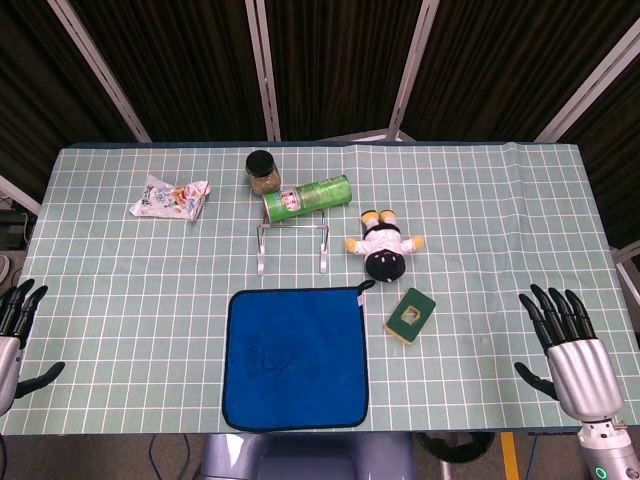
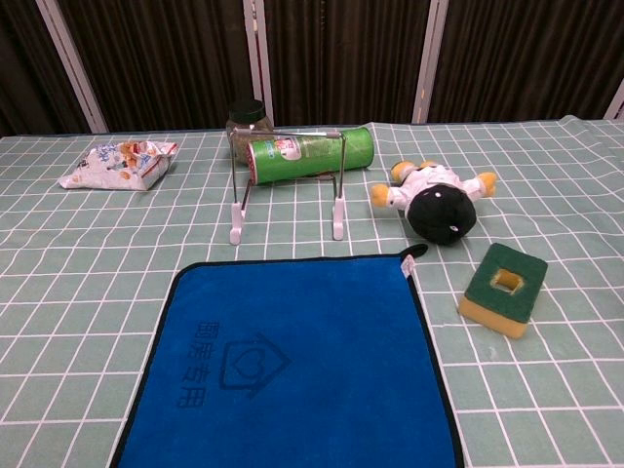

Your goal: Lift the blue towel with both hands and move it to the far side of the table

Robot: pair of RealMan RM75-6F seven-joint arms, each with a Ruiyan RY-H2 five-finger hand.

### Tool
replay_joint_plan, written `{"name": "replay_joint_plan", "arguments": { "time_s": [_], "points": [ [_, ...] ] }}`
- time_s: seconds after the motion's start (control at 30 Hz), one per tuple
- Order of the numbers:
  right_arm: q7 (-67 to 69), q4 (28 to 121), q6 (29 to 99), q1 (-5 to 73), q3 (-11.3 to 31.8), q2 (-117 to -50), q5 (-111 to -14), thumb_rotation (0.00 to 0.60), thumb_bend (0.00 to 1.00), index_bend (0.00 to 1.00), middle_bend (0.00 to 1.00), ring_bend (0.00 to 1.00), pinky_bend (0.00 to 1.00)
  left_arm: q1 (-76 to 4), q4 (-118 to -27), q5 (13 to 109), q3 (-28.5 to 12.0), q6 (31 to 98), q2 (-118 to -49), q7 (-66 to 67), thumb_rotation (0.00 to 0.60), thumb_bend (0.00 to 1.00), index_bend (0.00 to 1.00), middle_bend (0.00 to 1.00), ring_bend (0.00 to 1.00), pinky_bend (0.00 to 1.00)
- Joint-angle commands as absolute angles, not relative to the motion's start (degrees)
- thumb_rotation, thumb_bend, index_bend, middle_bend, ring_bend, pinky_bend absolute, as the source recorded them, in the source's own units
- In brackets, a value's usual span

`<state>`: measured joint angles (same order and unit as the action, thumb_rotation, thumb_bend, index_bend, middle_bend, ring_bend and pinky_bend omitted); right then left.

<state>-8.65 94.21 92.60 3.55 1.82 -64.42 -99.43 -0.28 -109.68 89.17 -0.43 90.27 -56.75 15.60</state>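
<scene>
The blue towel [image 1: 295, 357] lies flat and square at the table's near edge, centre; in the chest view the blue towel [image 2: 292, 366] fills the lower middle, black-trimmed with a printed house logo. My left hand [image 1: 12, 335] shows at the far left edge, fingers spread, holding nothing, well left of the towel. My right hand [image 1: 570, 352] hovers at the near right, fingers apart and empty, well right of the towel. Neither hand appears in the chest view.
Beyond the towel stands a metal rack [image 1: 291, 245] with a green can [image 1: 306, 198] and a dark-lidded jar [image 1: 262, 171] behind. A snack bag [image 1: 170, 197] lies far left, a plush doll [image 1: 384, 246] and a green-yellow sponge [image 1: 410, 316] to the right.
</scene>
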Motion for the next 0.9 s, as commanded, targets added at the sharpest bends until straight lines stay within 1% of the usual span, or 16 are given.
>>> {"name": "replay_joint_plan", "arguments": {
  "time_s": [0.03,0.23,0.4,0.57,0.7,0.83,0.9],
  "points": [
    [-8.8,94.3,92.1,3.8,1.7,-64.6,-99.5,0.600,0.00,0.03,0.00,0.00,0.00,-0.2,-109.5,89.2,-0.4,90.3,-56.7,15.5,0.600,0.01,0.00,0.00,0.00,0.00],
    [-9.2,94.3,89.4,5.2,1.1,-65.2,-100.3,0.600,0.00,0.02,0.00,0.00,0.00,-0.1,-109.3,88.8,-0.5,90.4,-56.7,15.2,0.600,0.01,0.00,0.00,0.00,0.00],
    [-9.6,94.3,83.3,9.5,0.5,-66.2,-103.1,0.600,0.00,0.03,0.00,0.00,0.00,-0.7,-109.0,88.1,-0.9,89.3,-57.3,16.1,0.600,0.01,0.00,0.00,0.00,0.00],
    [-6.7,93.2,74.4,17.7,0.1,-68.4,-108.8,0.600,0.00,0.03,0.00,0.00,0.00,-1.7,-108.6,85.9,-1.7,87.7,-58.1,17.3,0.600,0.01,0.00,0.00,0.00,0.00],
    [-3.6,89.3,66.8,25.6,0.6,-71.9,-112.4,0.600,0.00,0.03,0.00,0.00,0.00,-2.3,-107.8,84.2,-2.5,87.0,-58.9,18.3,0.600,0.01,0.00,0.00,0.00,0.00],
    [-3.2,85.3,59.6,31.9,1.1,-76.1,-113.1,0.600,0.00,0.03,0.00,0.00,0.00,-2.6,-106.9,83.2,-2.9,86.8,-59.7,19.0,0.600,0.01,0.00,0.00,0.00,0.00],
    [-2.8,83.9,57.7,33.9,1.2,-77.8,-113.2,0.600,0.00,0.03,0.00,0.00,0.00,-2.6,-106.6,82.7,-3.0,86.8,-59.9,19.2,0.600,0.01,0.00,0.00,0.00,0.00]
  ]
}}
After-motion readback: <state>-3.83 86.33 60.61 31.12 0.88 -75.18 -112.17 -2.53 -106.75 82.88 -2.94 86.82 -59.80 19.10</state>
